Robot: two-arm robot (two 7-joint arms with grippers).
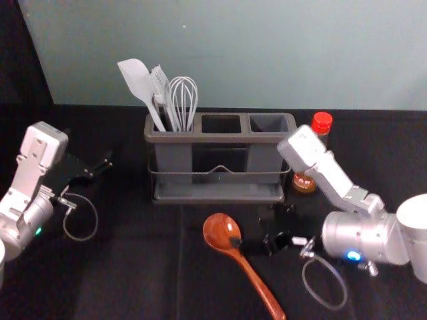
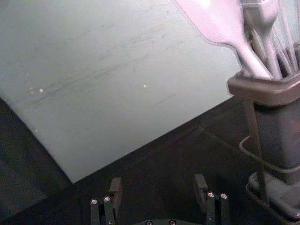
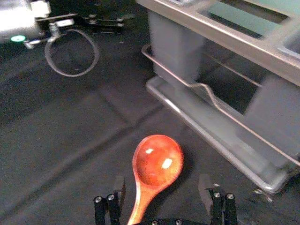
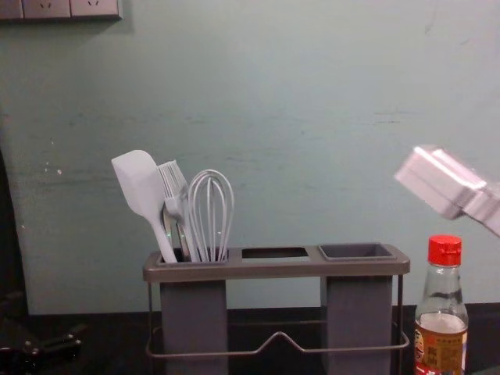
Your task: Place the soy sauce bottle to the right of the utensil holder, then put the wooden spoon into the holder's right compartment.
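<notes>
My right gripper (image 1: 261, 245) is low over the table beside the wooden spoon (image 1: 253, 273), one dark tip overlapping the bowl's edge. In the right wrist view the gripper (image 3: 161, 188) is open, with the spoon (image 3: 157, 161) between its fingers; contact cannot be told. The soy sauce bottle (image 1: 305, 183), red-capped, stands upright just right of the utensil holder (image 1: 220, 139); the chest view shows the bottle (image 4: 441, 341) beside the holder (image 4: 273, 269), whose right compartment (image 4: 357, 251) has nothing sticking out. My left gripper (image 1: 100, 168) stays left of the holder; in its wrist view the gripper (image 2: 158, 186) is open.
A white spatula (image 1: 139, 83), a brush and a whisk (image 1: 183, 100) stand in the holder's left compartment. The wall (image 1: 267, 53) rises behind the black table (image 1: 133, 267). My right forearm passes in front of the bottle's side.
</notes>
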